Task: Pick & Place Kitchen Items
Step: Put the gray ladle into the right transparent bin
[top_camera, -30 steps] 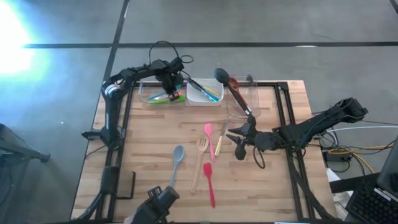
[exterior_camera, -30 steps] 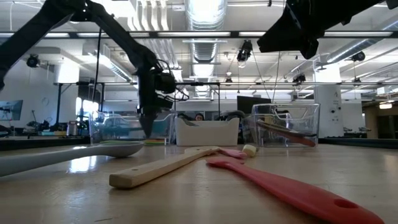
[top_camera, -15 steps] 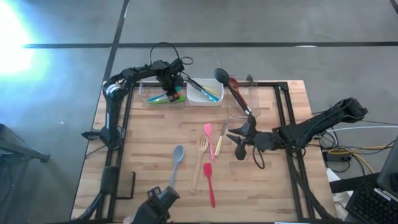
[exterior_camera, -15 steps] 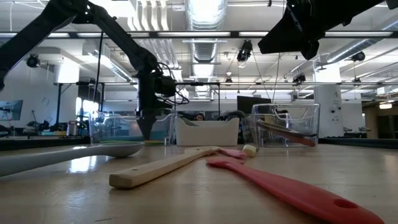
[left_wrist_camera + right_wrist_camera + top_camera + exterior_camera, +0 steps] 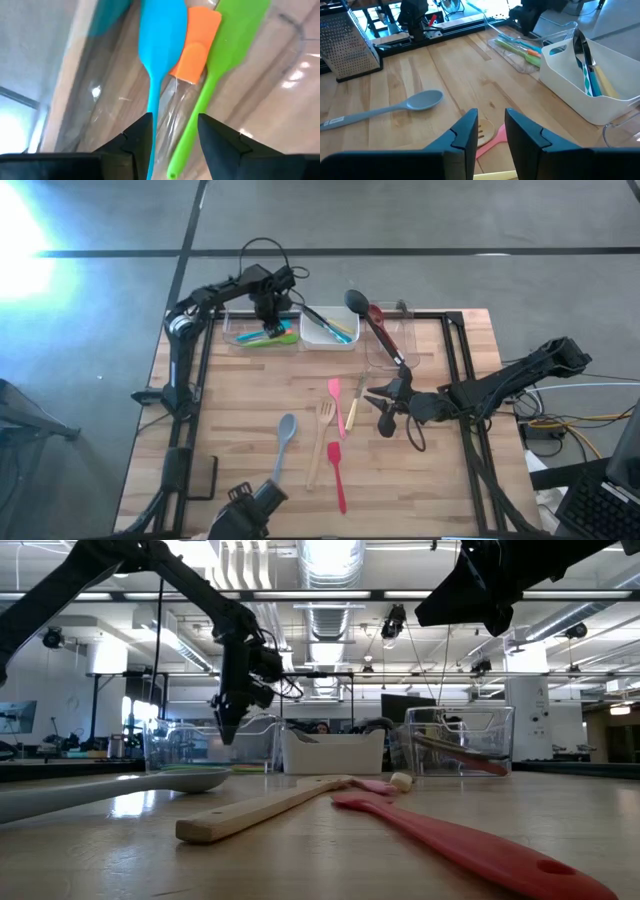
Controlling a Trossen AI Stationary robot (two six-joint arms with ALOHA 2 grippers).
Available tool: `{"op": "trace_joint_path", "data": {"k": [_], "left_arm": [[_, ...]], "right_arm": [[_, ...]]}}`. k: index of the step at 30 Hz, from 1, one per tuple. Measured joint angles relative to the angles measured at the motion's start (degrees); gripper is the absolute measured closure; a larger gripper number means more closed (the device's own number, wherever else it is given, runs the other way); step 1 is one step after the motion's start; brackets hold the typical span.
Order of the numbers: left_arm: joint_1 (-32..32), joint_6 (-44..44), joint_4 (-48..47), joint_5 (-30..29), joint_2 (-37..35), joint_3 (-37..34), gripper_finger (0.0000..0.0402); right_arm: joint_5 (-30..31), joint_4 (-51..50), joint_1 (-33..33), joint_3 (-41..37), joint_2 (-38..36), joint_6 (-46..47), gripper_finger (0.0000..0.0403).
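My left gripper [image 5: 268, 310] hangs open and empty above the clear tub [image 5: 236, 338] at the table's far left. In that tub lie a blue spoon [image 5: 161, 35], an orange spatula [image 5: 197, 45] and a green spatula [image 5: 220, 65]. My right gripper [image 5: 373, 399] is partly open and empty, high over the table's middle right. It is beside a pink spatula [image 5: 335, 398] and a pale-handled utensil [image 5: 352, 410]. A wooden fork [image 5: 321, 438], a grey spoon [image 5: 284, 442] and a red spatula [image 5: 337, 476] lie flat on the table.
A white tub [image 5: 318, 338] with several utensils stands at the far middle. Right of it is a clear tub [image 5: 398, 340] holding a black ladle [image 5: 362, 310] and a red spoon [image 5: 378, 315]. A perforated metal thing [image 5: 345, 45] stands past the grey spoon.
My left gripper has risen out of the far-left clear tub and now hangs above it. The blue, orange and green utensils stay lying in the tub.
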Motion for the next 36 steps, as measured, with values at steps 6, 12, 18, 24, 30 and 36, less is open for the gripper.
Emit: {"op": "trace_joint_path", "data": {"k": [6, 12, 18, 24, 30, 36], "left_arm": [[-0.3, -2.5, -7.0, 0.0, -2.1, 5.7, 0.0241], [-1.6, -5.6, -14.3, 0.2, -5.2, 12.0, 0.0241], [-5.4, -8.1, -18.2, 0.5, -10.0, 15.9, 0.0241], [-11.7, -16.2, -18.3, 0.6, -15.8, 16.1, 0.0241], [-19.5, -26.0, -19.2, 0.6, -20.6, 16.1, 0.0241], [-28.5, -33.7, -19.6, -0.3, -25.3, 12.6, 0.0241]], "right_arm": [[0.0, 0.0, 0.0, 0.0, 0.0, 0.0, 0.0309], [0.0, 0.1, 0.0, 0.0, 0.0, 0.0, 0.03], [0.0, 0.1, 0.0, 0.0, 0.0, 0.0, 0.03], [0.0, 0.1, 0.0, 0.0, 0.0, 0.0, 0.0309], [0.0, -0.1, 0.2, 0.0, 0.0, 0.0, 0.0305], [-0.2, -4.4, 1.4, 0.8, -0.4, 1.2, 0.0301]]}}
